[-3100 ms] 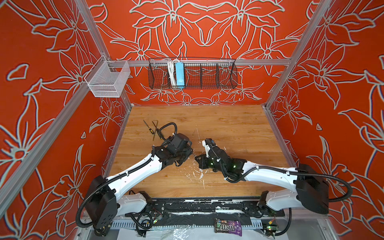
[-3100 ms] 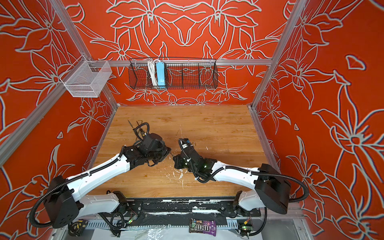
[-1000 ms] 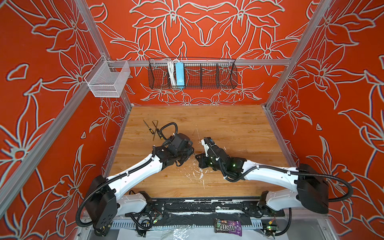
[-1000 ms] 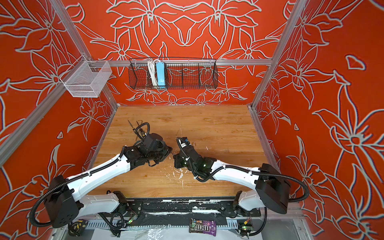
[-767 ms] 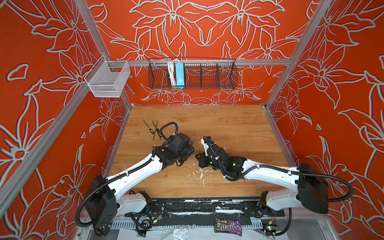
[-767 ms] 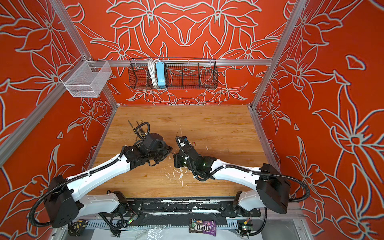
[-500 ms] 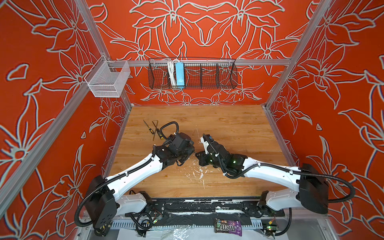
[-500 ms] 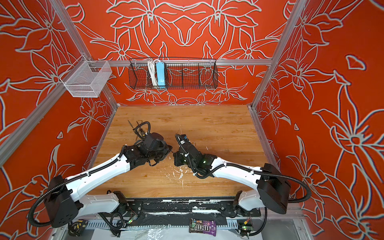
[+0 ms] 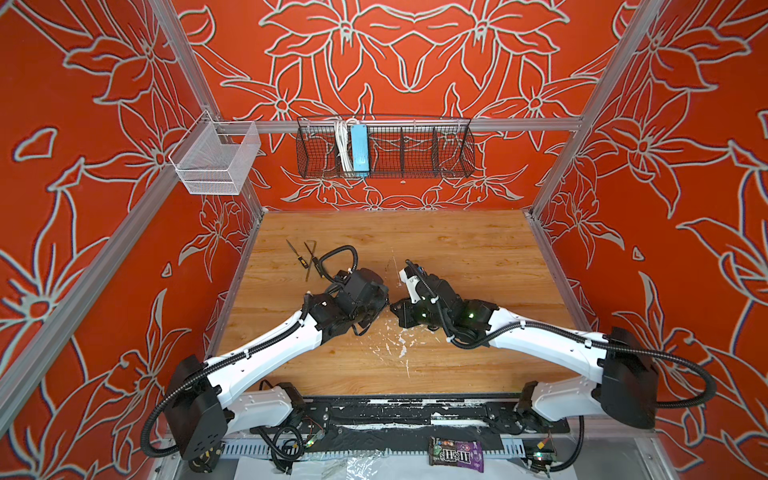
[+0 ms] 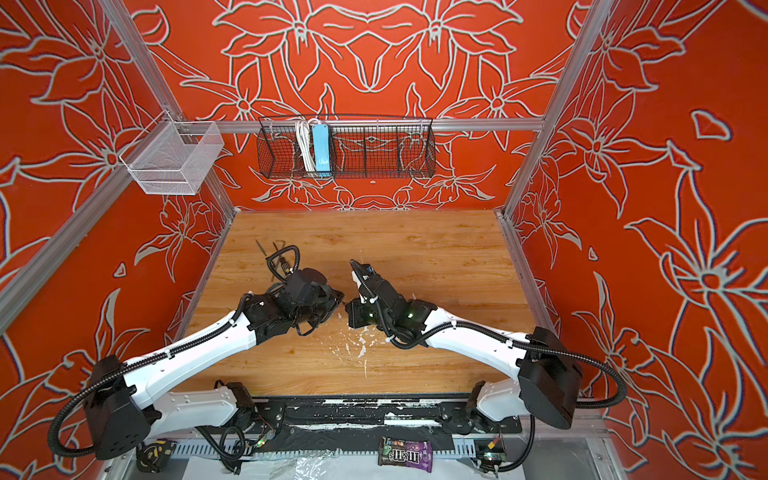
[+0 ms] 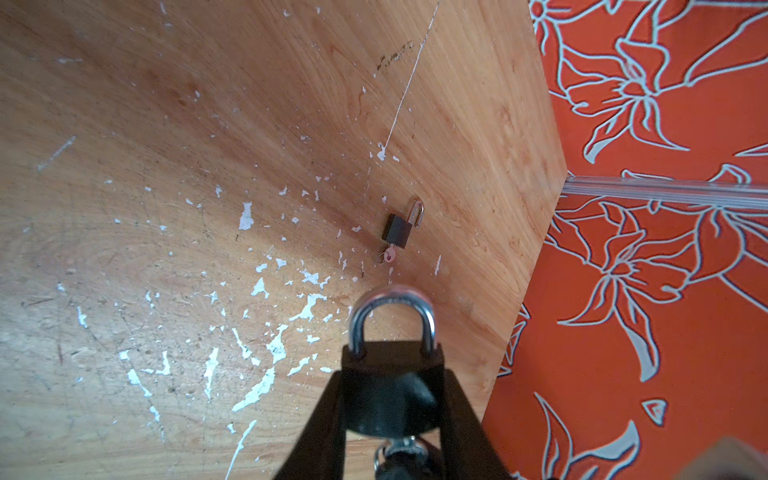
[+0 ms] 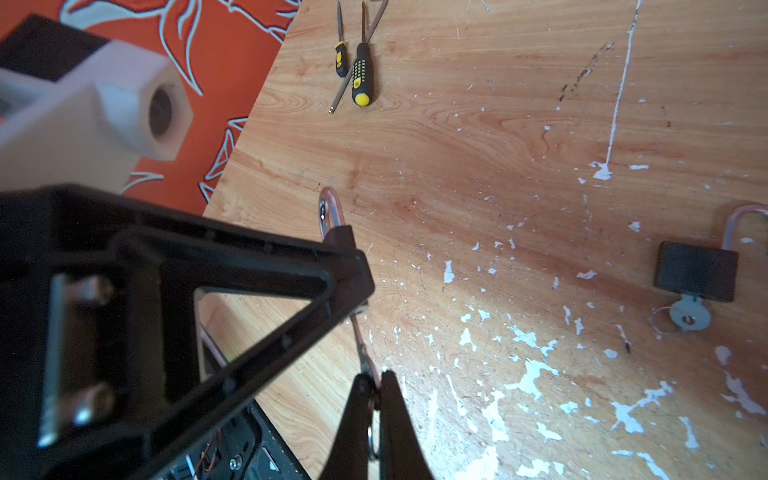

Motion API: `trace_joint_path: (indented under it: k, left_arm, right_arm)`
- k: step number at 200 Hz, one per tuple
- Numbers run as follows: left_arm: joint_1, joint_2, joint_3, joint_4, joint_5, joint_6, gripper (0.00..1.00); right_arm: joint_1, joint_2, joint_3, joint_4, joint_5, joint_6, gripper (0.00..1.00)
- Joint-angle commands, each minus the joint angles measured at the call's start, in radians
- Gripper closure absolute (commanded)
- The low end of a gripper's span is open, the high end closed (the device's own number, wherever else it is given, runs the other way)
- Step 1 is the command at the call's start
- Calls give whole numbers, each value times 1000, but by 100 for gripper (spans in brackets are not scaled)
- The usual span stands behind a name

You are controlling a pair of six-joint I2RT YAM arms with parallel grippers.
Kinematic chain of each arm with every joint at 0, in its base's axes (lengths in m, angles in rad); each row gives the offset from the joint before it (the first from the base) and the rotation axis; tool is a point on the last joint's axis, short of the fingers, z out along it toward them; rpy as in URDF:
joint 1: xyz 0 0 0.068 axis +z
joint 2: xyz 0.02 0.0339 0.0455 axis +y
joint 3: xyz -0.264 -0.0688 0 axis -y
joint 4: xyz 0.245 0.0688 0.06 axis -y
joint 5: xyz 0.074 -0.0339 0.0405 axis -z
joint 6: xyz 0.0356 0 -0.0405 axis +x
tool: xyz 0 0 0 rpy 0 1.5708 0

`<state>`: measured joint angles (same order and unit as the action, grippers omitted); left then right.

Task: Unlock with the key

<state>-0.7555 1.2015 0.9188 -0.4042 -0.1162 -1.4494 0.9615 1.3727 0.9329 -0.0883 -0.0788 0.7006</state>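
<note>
My left gripper (image 11: 392,399) is shut on a black padlock (image 11: 390,374), gripping its body from both sides. Its silver shackle (image 11: 390,307) points away from the wrist, with both legs in the body. A silver key (image 12: 360,336) enters the padlock's underside, and my right gripper (image 12: 376,384) is shut on the key's head. In both top views the two grippers (image 9: 380,305) (image 9: 395,308) meet tip to tip over the middle of the wooden table (image 9: 457,249), and the padlock is hidden between them.
A second black padlock (image 12: 694,276) lies on the table with its own key (image 12: 688,318) in it. Two screwdrivers (image 12: 361,70) and a hex key lie near the back left. A black wire basket (image 9: 384,151) and a white mesh basket (image 9: 216,162) hang on the walls.
My right gripper has edged slightly toward the back and toward the left gripper, still holding the key. The left arm has barely moved.
</note>
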Motion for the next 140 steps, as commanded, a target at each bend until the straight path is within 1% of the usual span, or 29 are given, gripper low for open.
trace_joint_path:
  k: [1, 13, 27, 36, 50, 64, 83, 100, 128, 140]
  left_arm:
    - [-64, -12, -8, 87, 127, -48, 100]
    - [-73, -14, -16, 129, 139, -52, 100]
    - [-77, -6, 5, 126, 155, -43, 100]
    - [-80, -2, 17, 110, 167, -40, 100]
    - [-89, -8, 16, 140, 183, -35, 100]
    - [-97, -21, 23, 135, 169, -31, 100]
    - [-98, -37, 32, 108, 136, -25, 100]
    - [-98, -47, 21, 143, 122, -24, 100]
    - [-104, -57, -4, 200, 94, -28, 100]
    - [-106, -59, -14, 228, 88, -25, 100]
  right_arm:
    - [13, 1, 1, 240, -26, 27, 100]
    - [13, 6, 6, 279, -51, 15, 100]
    - [13, 14, 41, 255, -78, -10, 100]
    - [13, 18, 66, 214, -70, -26, 100]
    - [12, 17, 93, 153, -29, -42, 100]
    - [3, 3, 69, 188, -31, -31, 100]
    - [-1, 5, 60, 221, -78, 20, 100]
    - [0, 12, 57, 255, -134, 85, 100]
    - [-2, -4, -16, 380, -107, 252, 100]
    - [-3, -14, -20, 385, -89, 298, 100]
